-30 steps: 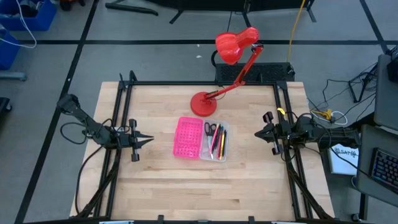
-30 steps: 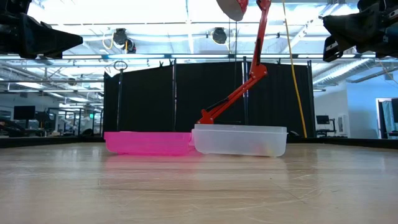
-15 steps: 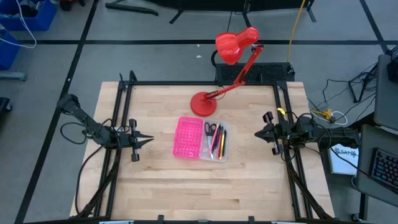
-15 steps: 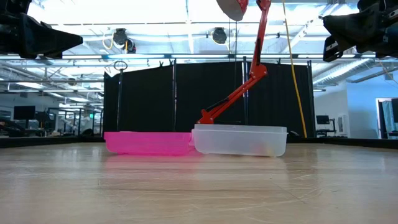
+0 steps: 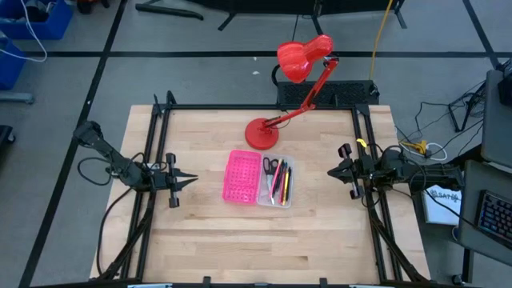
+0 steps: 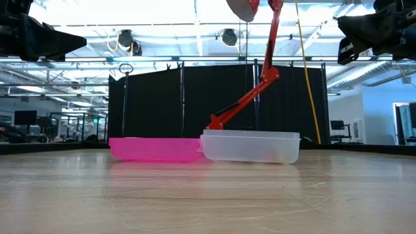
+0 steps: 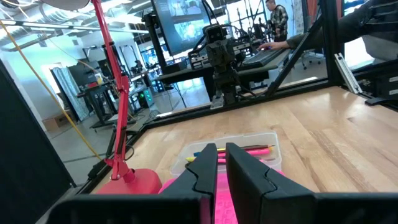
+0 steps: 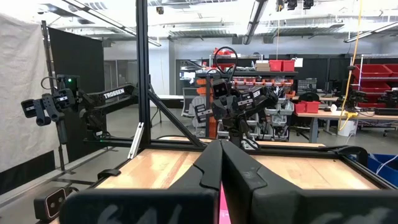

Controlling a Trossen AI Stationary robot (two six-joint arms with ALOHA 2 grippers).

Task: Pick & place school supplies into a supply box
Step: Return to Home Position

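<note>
The supply box (image 5: 258, 178) lies open and flat in the middle of the high view. Its pink half (image 5: 242, 176) is toward the left and its clear half (image 5: 286, 194) is joined to it on the right. Inside the clear half, the black-handled scissors (image 5: 270, 166) sit at the upper end. The pens and pencils (image 5: 280, 184) lie to the right of them in a loose bundle, running roughly top to bottom of the frame, with red, yellow and black showing. The pink half holds nothing that can be made out. Just above the box stands the round base of a red lamp (image 5: 261, 133), with its arm slanting up and right to the shade past the upper edge of the table (image 5: 208, 240). The left gripper (image 5: 190, 181) hangs at the middle left of the frame, well apart from the box and pointing toward it. Its fingers are drawn together with only a thin slit between them and grip nothing. The right gripper (image 5: 330, 171) hangs at the middle right, also well clear and facing the box, with its fingers pressed together and empty. In the low view both grippers sit high in the upper corners, above the tabletop.
</note>
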